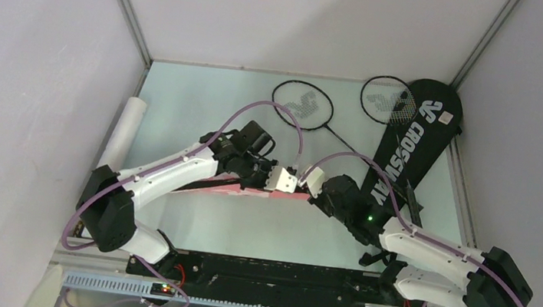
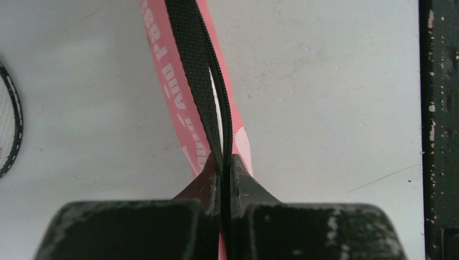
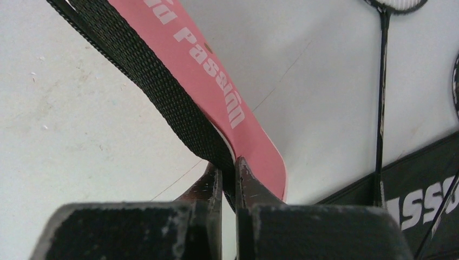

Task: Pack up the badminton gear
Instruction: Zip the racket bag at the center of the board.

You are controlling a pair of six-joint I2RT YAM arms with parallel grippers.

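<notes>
Left gripper (image 2: pixel 224 162) is clamped tight on the black webbing (image 2: pixel 197 65) that runs along the pink bag (image 2: pixel 181 116). The right gripper (image 3: pixel 230 165) is pinched shut on the same webbing close by, near the bag's rounded end. The pink bag is held between the two arms, to the near left of the black bag (image 1: pixel 408 142).

Two grips set so close together suit tugging the webbing taut or working a closure, rather than carrying the bag. That is my reading, not something shown. Past the left fingers the webbing parts into two bands with a slit between them. Whether that is the bag's mouth, or whether anything is inside, cannot be told.

White lettering on the pink cloth reads "nd Passion" in the right wrist view and "And Pas" in the left. The black bag is printed "CROSSWAY", and the right wrist view shows part of that print upside down.

Two black rackets (image 1: pixel 302 104) are not yet packed — one lies just left of the black bag, the other has its head against that bag's top-left edge. Well to the left of the black bag, the white tube (image 1: pixel 122 133) rests along the side wall.
</notes>
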